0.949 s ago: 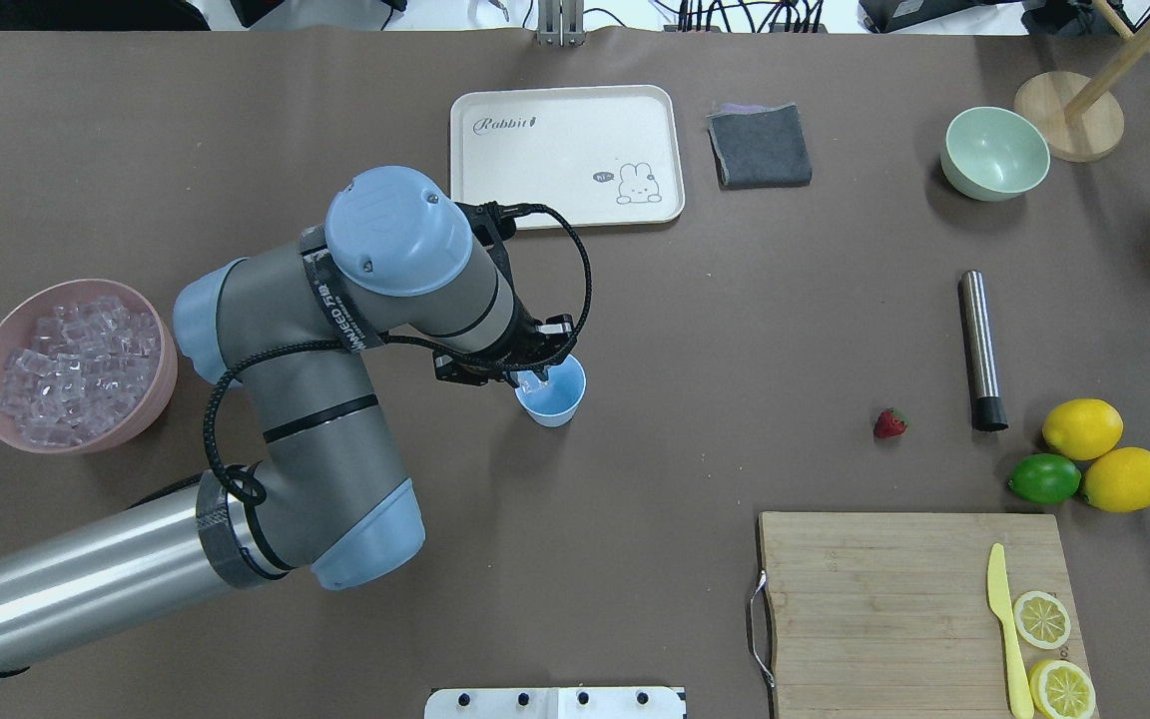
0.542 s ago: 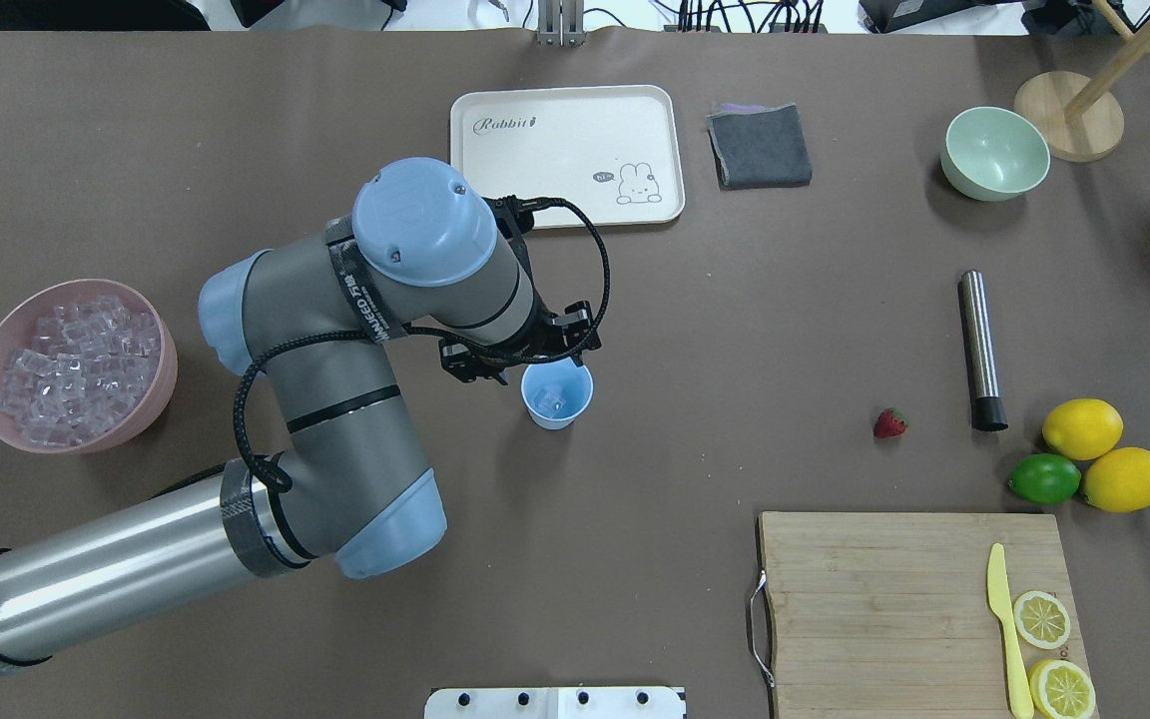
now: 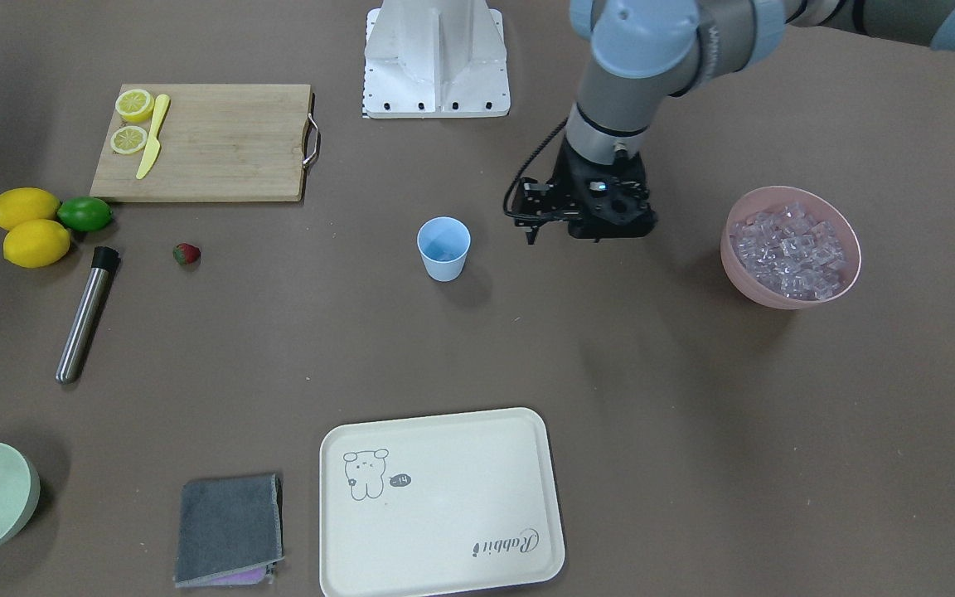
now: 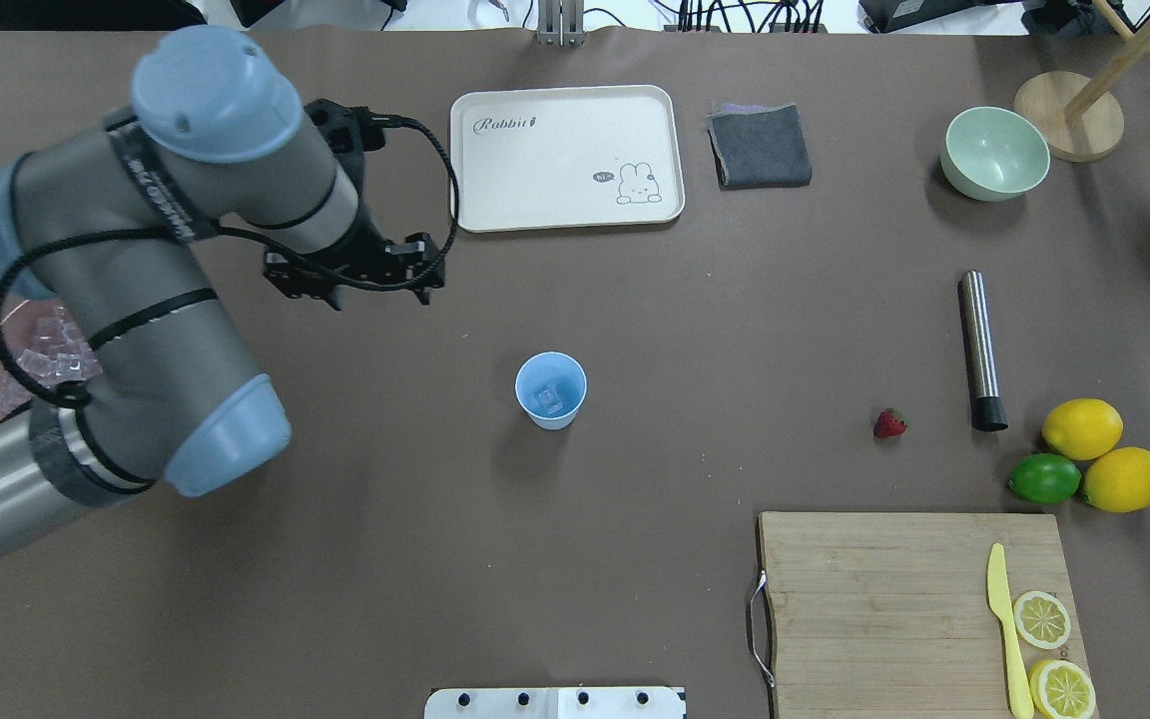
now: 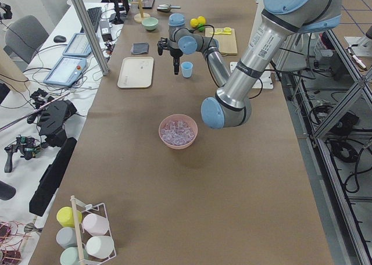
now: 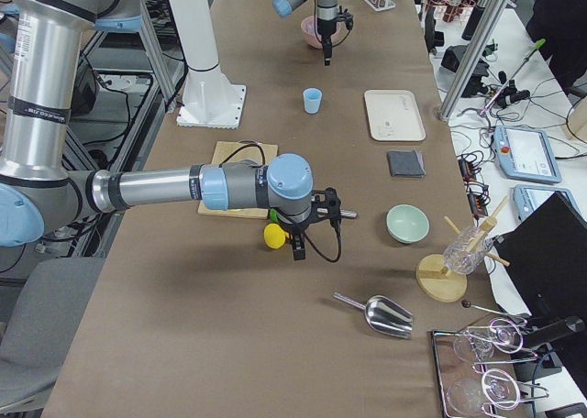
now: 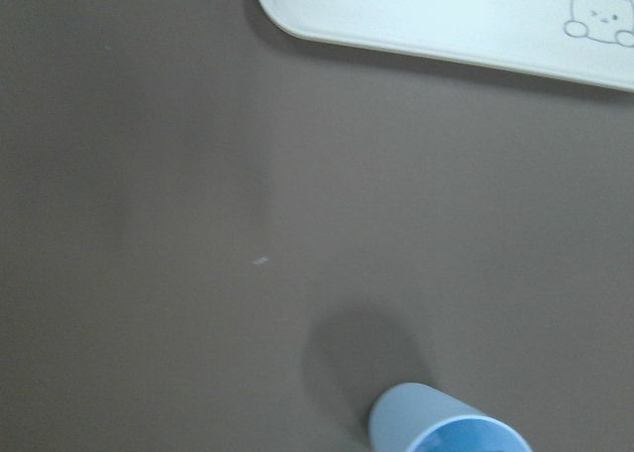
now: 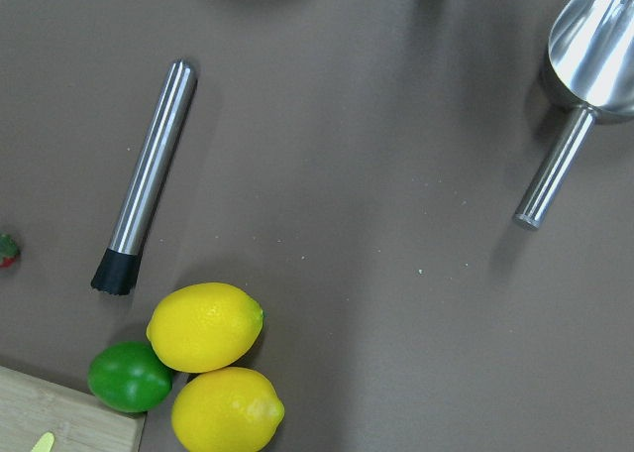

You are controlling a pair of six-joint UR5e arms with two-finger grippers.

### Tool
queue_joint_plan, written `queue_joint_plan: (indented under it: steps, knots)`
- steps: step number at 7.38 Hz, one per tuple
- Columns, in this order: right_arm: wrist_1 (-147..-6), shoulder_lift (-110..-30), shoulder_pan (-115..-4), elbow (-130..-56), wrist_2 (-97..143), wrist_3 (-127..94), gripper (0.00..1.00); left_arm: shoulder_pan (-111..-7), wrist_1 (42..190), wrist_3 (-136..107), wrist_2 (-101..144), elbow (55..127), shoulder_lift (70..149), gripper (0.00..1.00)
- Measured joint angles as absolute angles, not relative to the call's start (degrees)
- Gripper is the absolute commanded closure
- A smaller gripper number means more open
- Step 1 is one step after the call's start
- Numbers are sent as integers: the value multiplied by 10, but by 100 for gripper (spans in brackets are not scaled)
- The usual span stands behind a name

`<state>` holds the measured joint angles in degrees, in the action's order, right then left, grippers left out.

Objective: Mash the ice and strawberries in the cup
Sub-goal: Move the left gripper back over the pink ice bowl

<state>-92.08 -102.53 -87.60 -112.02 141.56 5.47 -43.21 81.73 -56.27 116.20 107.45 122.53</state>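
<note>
The light-blue cup [image 4: 550, 389] [image 3: 443, 247] stands upright mid-table with one clear ice cube [image 4: 548, 399] inside. More ice [image 3: 792, 249] fills the pink bowl [image 3: 846, 274] at the table's left. My left gripper [image 4: 380, 290] [image 3: 589, 232] hangs between bowl and cup, open and holding nothing. The small red strawberry [image 4: 889, 423] [image 3: 186, 254] lies on the table to the cup's right. My right gripper [image 6: 298, 244] shows only in the exterior right view, above the lemons, holding nothing, though I cannot tell whether it is open.
A steel muddler [image 4: 981, 350] lies beside the strawberry, with two lemons [image 4: 1082, 427] and a lime [image 4: 1044, 478] near it. Also here are a cutting board [image 4: 884, 599] with knife and lemon slices, a cream tray [image 4: 565, 155], a grey cloth [image 4: 760, 146], a green bowl [image 4: 994, 152] and a metal scoop [image 8: 594, 46].
My left gripper dropped an ice cube into the cup, then rose and swung left, away from the cup toward the pink bowl. The cup stayed put.
</note>
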Motion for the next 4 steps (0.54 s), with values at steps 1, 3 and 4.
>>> queue_joint_plan:
  steps: [1,3,4]
  knots:
    - [-921,-1017,-867,-1121,1416,53,0,-459,808,-452,1163,1102,1175,4]
    - [-921,-1000,-846,-1125,1416,52,0,-496,813,-295,1165,1141,1084,3]
    - [-920,-994,-839,-1130,1416,52,0,-508,838,-250,1166,1157,1040,3]
